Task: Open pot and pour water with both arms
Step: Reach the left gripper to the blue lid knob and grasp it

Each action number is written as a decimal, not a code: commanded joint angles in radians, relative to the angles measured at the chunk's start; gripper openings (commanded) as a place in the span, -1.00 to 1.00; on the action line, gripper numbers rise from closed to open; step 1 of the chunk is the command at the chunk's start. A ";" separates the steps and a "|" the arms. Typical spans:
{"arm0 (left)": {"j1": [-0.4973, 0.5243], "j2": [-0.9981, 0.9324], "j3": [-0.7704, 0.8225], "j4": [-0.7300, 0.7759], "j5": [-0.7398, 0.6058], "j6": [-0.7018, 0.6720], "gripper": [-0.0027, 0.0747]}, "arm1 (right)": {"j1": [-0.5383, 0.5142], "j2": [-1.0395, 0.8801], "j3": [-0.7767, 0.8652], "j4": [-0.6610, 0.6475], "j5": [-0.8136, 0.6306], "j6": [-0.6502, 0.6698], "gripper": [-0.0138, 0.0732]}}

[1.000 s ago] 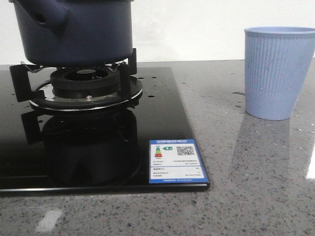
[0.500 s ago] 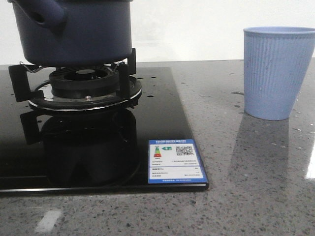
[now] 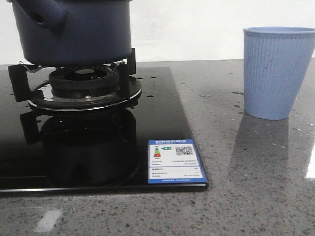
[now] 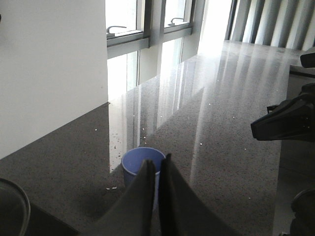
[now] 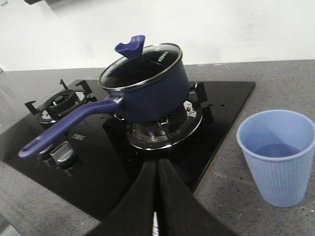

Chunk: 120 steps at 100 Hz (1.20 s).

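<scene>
The dark navy pot (image 3: 74,32) stands on the gas burner (image 3: 83,86) at the far left. In the right wrist view the pot (image 5: 157,96) carries a glass lid (image 5: 142,64) with a blue knob (image 5: 130,46), and its long blue handle (image 5: 64,125) points away from the cup. The light blue ribbed cup (image 3: 278,73) stands on the counter to the right, with a little water in it (image 5: 278,157). My right gripper (image 5: 156,162) is shut and empty, back from the pot. My left gripper (image 4: 156,160) is slightly open and empty, with the cup (image 4: 135,160) beyond it. Neither gripper shows in the front view.
A black glass hob (image 3: 162,108) with a blue label (image 3: 176,161) lies on the grey speckled counter (image 3: 246,162). A second burner (image 5: 59,103) and a metal control knob (image 5: 61,152) lie beside the handle. The right arm (image 4: 285,123) shows in the left wrist view. A white wall stands behind.
</scene>
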 commanded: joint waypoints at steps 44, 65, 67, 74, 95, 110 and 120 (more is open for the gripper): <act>0.018 0.177 -0.165 -0.041 -0.288 0.214 0.28 | 0.001 0.019 -0.037 -0.058 -0.003 -0.014 0.58; 0.077 0.245 -0.165 -0.084 -0.212 0.161 0.20 | 0.001 0.019 -0.037 -0.060 0.002 -0.014 0.58; 0.093 0.254 -0.165 -0.096 -0.193 0.165 0.20 | 0.001 0.019 -0.037 -0.060 0.004 -0.014 0.58; 0.158 0.287 -0.165 -0.160 -0.107 0.210 0.20 | 0.001 0.019 -0.037 -0.060 0.009 -0.014 0.58; 0.329 0.366 -0.165 -0.297 0.086 0.448 0.21 | 0.001 0.019 -0.037 -0.060 0.028 -0.014 0.58; 0.320 0.419 -0.165 -0.307 0.080 0.554 0.35 | 0.001 0.019 -0.035 -0.060 0.028 -0.014 0.58; 0.301 0.463 -0.165 -0.316 0.071 0.578 0.51 | 0.001 0.019 -0.035 -0.060 0.029 -0.014 0.58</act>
